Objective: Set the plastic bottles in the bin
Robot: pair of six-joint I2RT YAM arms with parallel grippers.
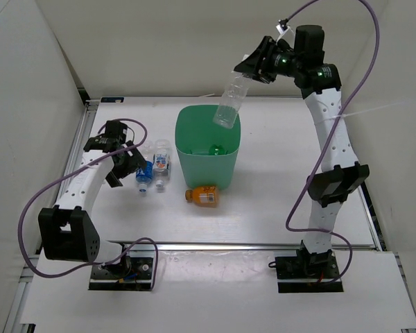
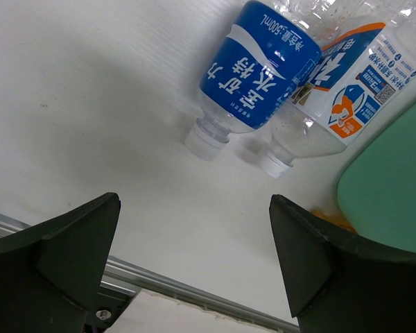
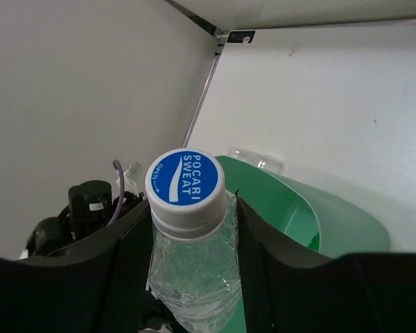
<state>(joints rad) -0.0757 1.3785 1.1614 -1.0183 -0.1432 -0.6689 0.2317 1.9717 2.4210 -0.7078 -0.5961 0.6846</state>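
Clear bottle [image 1: 231, 100] in right claw [image 1: 247, 69], above bin [image 1: 208, 166]

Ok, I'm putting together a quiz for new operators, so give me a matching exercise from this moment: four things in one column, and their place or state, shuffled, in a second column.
Things
1. blue-capped clear bottle
2. orange bottle
3. two labelled bottles
4. left gripper

Place or state
A. lying on the table, on the near side of the bin
B. open, holding nothing
C. held in the right gripper over the bin's rim
D. lying side by side, left of the bin

Pairs: 1-C, 2-A, 3-D, 4-B
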